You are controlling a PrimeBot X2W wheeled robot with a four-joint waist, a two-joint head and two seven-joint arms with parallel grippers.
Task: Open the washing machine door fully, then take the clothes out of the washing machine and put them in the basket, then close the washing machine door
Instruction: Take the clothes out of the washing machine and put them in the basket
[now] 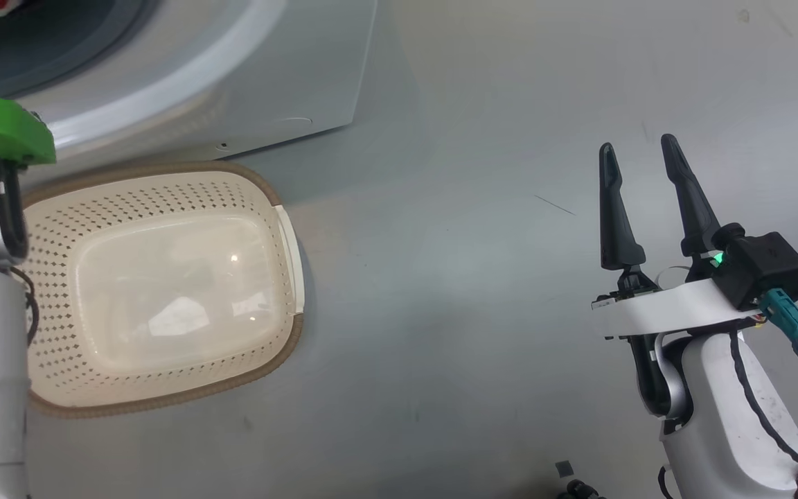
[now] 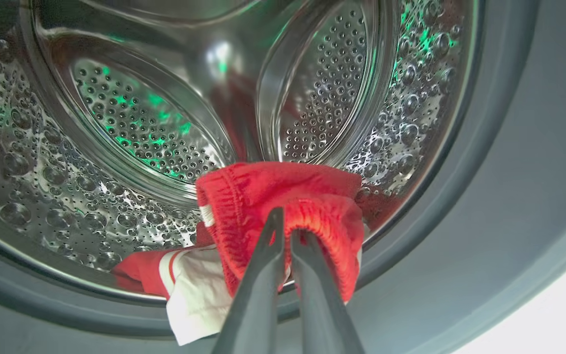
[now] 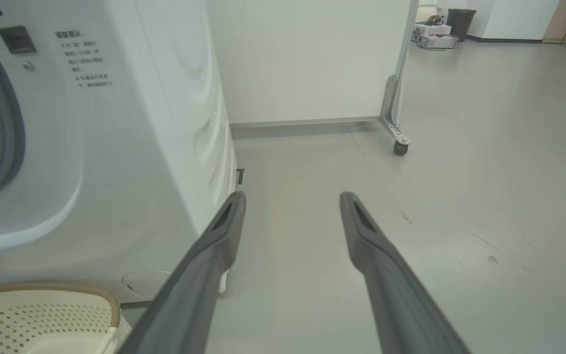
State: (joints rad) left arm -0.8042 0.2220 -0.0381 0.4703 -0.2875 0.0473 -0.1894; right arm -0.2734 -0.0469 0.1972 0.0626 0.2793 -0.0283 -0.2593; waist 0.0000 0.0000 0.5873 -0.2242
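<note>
Jaws of the left gripper (image 2: 285, 221) pinched the red clothes (image 2: 263, 191) at the mouth of the washing machine (image 2: 509, 147), steel drum (image 2: 135, 123) beyond. The right gripper (image 1: 638, 147) had its jaws spread above the floor (image 1: 475, 277), well apart from the basket (image 1: 59, 229).

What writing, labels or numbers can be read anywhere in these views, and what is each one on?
Printed notice on the front of the washing machine, beside its opening: a heading and several short lines of Chinese characters, too small and blurred to quote.
Basket, clothes, drum: no lettering that I can make out.
</note>
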